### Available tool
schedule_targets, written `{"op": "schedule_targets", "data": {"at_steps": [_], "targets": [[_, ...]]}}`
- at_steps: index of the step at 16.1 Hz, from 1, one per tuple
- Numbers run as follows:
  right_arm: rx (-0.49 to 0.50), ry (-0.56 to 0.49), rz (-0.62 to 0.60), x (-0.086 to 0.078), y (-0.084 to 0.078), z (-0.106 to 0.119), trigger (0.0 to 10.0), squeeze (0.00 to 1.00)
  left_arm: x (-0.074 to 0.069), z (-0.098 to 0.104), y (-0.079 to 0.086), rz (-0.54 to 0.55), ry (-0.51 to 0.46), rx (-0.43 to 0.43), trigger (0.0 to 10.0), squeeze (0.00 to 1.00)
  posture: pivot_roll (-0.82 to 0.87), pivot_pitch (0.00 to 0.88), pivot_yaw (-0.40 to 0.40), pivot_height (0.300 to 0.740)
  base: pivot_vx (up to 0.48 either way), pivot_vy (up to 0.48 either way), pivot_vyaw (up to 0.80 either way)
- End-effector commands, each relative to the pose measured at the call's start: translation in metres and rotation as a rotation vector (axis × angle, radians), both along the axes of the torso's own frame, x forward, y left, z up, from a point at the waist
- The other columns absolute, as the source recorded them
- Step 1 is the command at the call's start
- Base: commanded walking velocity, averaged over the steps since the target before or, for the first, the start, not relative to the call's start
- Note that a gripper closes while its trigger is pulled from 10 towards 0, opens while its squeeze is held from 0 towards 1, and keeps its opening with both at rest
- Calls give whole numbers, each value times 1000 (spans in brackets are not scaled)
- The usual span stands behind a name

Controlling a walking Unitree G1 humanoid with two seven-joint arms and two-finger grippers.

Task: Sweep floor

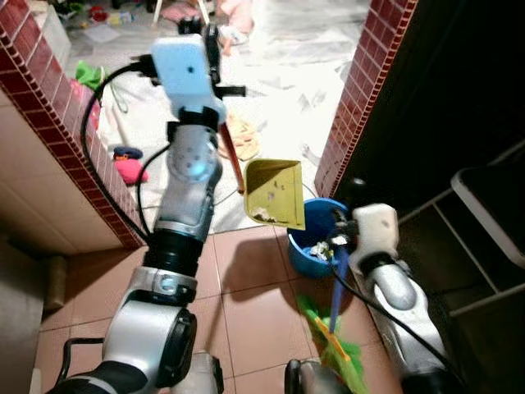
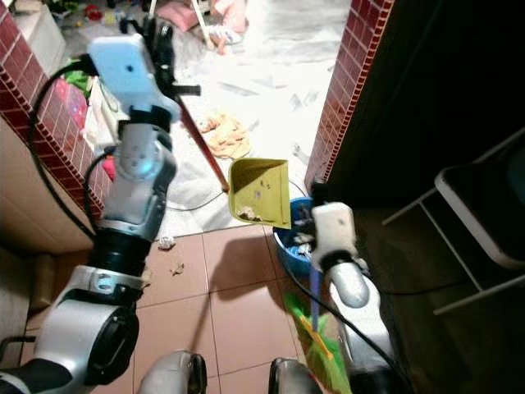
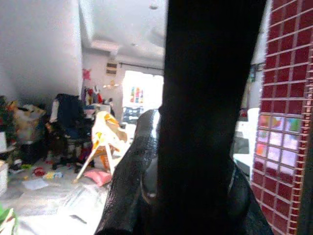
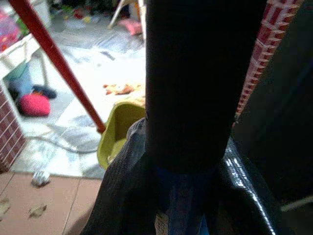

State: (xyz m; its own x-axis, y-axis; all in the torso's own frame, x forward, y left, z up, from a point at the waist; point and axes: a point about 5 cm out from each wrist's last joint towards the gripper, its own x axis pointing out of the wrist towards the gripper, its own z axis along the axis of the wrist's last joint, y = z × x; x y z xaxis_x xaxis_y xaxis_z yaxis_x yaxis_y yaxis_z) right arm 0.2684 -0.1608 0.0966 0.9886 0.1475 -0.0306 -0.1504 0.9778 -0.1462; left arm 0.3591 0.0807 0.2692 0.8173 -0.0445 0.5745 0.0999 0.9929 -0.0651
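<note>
A yellow dustpan (image 1: pixel 275 190) hangs tilted over a blue bucket (image 1: pixel 316 246), with scraps lying at its lower lip. Its red handle (image 1: pixel 232 160) runs up to my raised left gripper (image 1: pixel 212 45), which is shut on it. My right gripper (image 1: pixel 340 234) is shut on the broom's blue handle (image 1: pixel 338 283) beside the bucket. The green bristles (image 1: pixel 336 349) rest on the tiles near my feet. In the right wrist view the black fingers (image 4: pixel 122 196) clamp the blue handle (image 4: pixel 178 205), with the dustpan (image 4: pixel 120 129) and the red handle (image 4: pixel 58 63) beyond.
Red brick posts (image 1: pixel 357 90) frame a doorway into a cluttered white-floored room. Small scraps (image 2: pixel 166 242) lie on the terracotta tiles at the left. An orange cloth (image 1: pixel 240 139) and a pink item (image 1: pixel 130 170) lie past the threshold. A folding chair (image 1: pixel 492 213) stands at the right.
</note>
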Motion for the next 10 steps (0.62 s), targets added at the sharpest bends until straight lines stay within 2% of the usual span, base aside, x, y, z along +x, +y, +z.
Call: {"op": "schedule_targets", "data": {"at_steps": [1, 3, 5, 8, 10], "targets": [[5, 17, -65, -11, -12, -3, 10000, 0, -4, 11, -15, -61, -57, 2, 10000, 0, -151, 94, 65, 740, 0, 0, -800], [0, 21, -81, -15, -13, -5, 10000, 0, -5, 12, -21, -77, -58, -5, 10000, 0, -151, 100, 71, 740, 0, 0, -800], [11, 32, -73, -15, -8, -1, 10000, 0, -7, 13, -28, -102, -81, 12, 10000, 0, -150, 104, 82, 740, 0, 0, -688], [8, 24, -68, -17, -6, 5, 10000, 0, -11, 6, -36, -140, -97, 59, 10000, 0, -158, 111, 90, 740, 0, 0, 0], [7, 16, -73, -18, -6, 7, 10000, 0, -18, 1, -45, -180, -135, 130, 10000, 0, -164, 117, 94, 740, 0, 0, 0]]}}
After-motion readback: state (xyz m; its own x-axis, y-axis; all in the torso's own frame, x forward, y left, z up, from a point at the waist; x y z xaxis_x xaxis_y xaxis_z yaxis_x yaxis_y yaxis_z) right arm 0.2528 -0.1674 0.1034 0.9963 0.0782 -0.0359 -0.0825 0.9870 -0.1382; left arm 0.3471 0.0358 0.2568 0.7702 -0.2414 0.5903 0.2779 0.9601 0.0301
